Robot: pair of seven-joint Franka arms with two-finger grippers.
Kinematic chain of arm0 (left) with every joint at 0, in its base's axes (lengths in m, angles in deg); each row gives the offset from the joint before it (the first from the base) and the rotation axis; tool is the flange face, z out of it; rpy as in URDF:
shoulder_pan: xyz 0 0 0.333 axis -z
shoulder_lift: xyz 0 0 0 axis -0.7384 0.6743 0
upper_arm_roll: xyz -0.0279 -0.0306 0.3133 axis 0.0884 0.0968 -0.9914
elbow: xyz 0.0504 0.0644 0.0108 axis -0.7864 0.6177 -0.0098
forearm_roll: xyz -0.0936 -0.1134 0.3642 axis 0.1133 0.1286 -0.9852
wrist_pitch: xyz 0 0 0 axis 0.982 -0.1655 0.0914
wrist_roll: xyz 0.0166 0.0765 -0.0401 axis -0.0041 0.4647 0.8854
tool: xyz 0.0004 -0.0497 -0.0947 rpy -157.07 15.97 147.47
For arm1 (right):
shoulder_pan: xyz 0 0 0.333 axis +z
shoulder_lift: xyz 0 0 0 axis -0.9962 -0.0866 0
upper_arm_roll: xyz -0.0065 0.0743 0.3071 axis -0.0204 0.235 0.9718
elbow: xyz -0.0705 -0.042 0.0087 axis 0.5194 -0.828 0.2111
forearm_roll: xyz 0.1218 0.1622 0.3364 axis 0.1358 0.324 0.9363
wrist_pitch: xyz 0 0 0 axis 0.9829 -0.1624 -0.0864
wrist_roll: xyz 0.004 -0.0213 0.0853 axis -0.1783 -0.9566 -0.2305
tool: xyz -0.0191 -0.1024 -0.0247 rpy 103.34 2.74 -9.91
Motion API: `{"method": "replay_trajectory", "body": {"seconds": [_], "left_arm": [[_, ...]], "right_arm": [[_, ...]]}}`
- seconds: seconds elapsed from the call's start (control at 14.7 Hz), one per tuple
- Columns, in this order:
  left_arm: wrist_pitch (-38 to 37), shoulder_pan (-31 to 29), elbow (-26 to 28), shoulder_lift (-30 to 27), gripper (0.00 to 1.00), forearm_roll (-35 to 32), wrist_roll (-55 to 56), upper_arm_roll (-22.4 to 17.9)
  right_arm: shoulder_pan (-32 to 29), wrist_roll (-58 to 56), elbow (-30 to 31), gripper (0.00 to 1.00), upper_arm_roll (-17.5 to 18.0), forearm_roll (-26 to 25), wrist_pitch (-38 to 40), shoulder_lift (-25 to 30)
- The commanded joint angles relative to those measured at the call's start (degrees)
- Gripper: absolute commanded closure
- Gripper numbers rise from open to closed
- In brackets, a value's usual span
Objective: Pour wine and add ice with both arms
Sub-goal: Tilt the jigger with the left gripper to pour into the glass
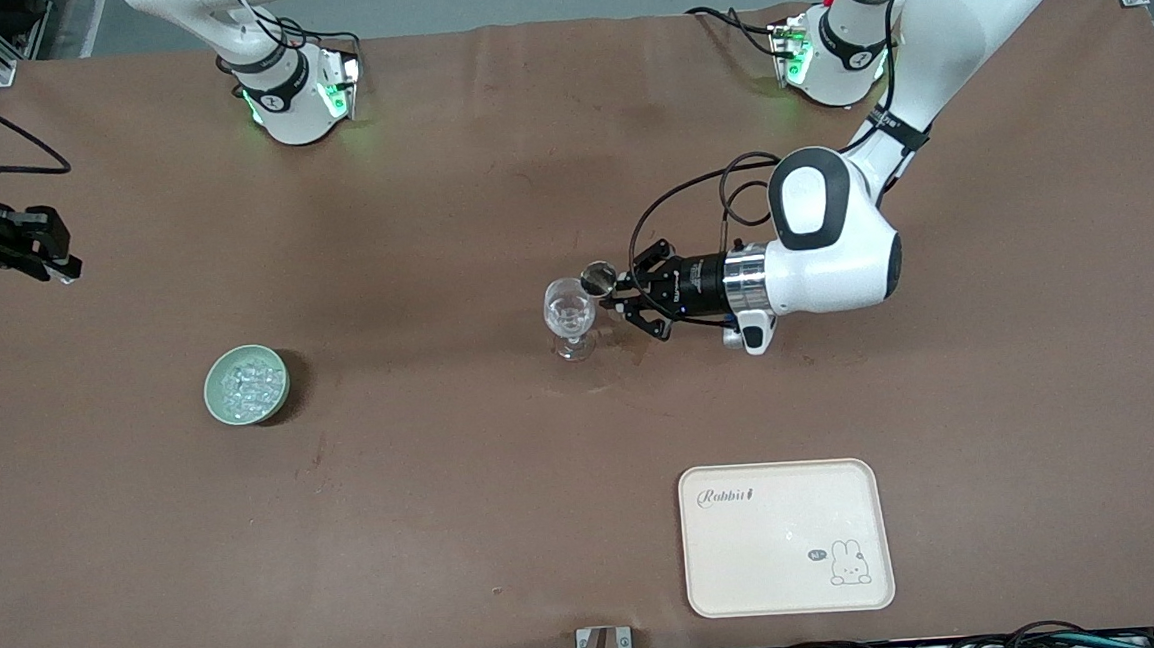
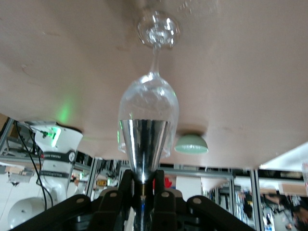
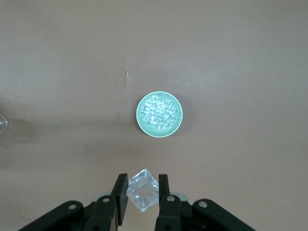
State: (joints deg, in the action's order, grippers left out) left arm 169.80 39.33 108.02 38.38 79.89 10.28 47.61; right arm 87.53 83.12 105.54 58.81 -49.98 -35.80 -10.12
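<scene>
A clear stemmed glass (image 1: 570, 316) (image 2: 148, 103) stands mid-table. My left gripper (image 1: 627, 296) (image 2: 144, 185) slants down beside it, shut on a small silver cone-shaped cup (image 1: 598, 279) (image 2: 144, 142) tipped with its mouth at the glass rim. The wine is hidden; I cannot tell what the cup or glass holds. A pale green bowl (image 1: 216, 401) (image 3: 139, 126) holds the heaped ice (image 1: 248, 382) (image 3: 159, 113) toward the right arm's end. My right gripper (image 1: 60, 265) (image 3: 143, 192) hangs high over the table near that bowl, shut on one clear ice cube (image 3: 143, 191).
A cream tray (image 1: 786, 537) with a rabbit drawing lies near the front edge, toward the left arm's end. Both arm bases (image 1: 293, 101) (image 1: 831, 58) stand along the table's back edge. The brown table cover (image 1: 431, 223) is bare between bowl and glass.
</scene>
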Motion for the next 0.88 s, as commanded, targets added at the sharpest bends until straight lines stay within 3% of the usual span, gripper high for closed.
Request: {"method": "replay_trajectory", "body": {"seconds": [0.0, 0.82], "left_arm": [[0.5, 0.5, 0.8, -2.1, 1.00, -6.4, 7.1, -0.2], [1.3, 4.7, -1.5, -2.1, 1.00, -22.9, 25.6, -0.2]], "right_arm": [[-0.2, 0.0, -0.7, 0.95, -0.1, 0.8, 0.8, -0.3], [-0.3, -0.1, -0.8, 0.95, -0.2, 0.8, 0.8, -0.3]]}}
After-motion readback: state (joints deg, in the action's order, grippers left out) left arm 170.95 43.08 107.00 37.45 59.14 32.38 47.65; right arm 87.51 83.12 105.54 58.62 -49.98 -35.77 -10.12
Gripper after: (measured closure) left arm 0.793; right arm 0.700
